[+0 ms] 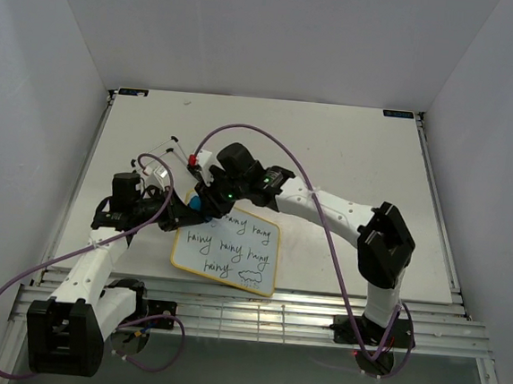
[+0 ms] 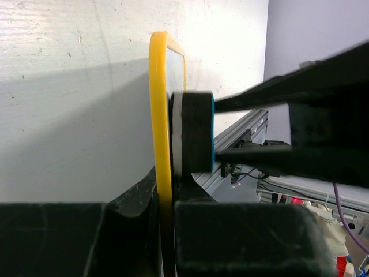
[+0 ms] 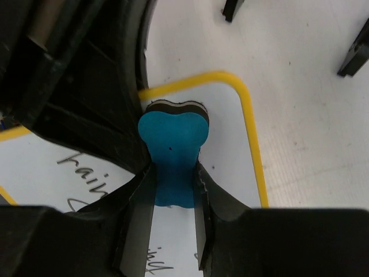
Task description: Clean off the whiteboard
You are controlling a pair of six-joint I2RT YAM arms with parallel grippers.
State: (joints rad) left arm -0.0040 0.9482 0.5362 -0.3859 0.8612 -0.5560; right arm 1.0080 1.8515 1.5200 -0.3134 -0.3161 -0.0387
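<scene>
Small rounded-rectangle white whiteboard (image 1: 233, 248) with thin yellow rim, held up above the large white tabletop (image 1: 358, 156), just toward seven o'clock of its centre, rows of black handwritten "rainy" across it; left gripper (image 2: 167, 202) at the board's nine o'clock edge, fingers pinched narrow on the yellow rim; right gripper (image 3: 172, 190) at the eleven o'clock corner, fingers closed on a blue foam eraser (image 3: 173, 138) with dark underside, that side pressed to the board face.

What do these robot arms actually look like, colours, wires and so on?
The left arm and right arm have white tube-like links and chunky black joints. A thin purple cable loops loosely along each. The left gripper and right gripper are black, two-fingered.
</scene>
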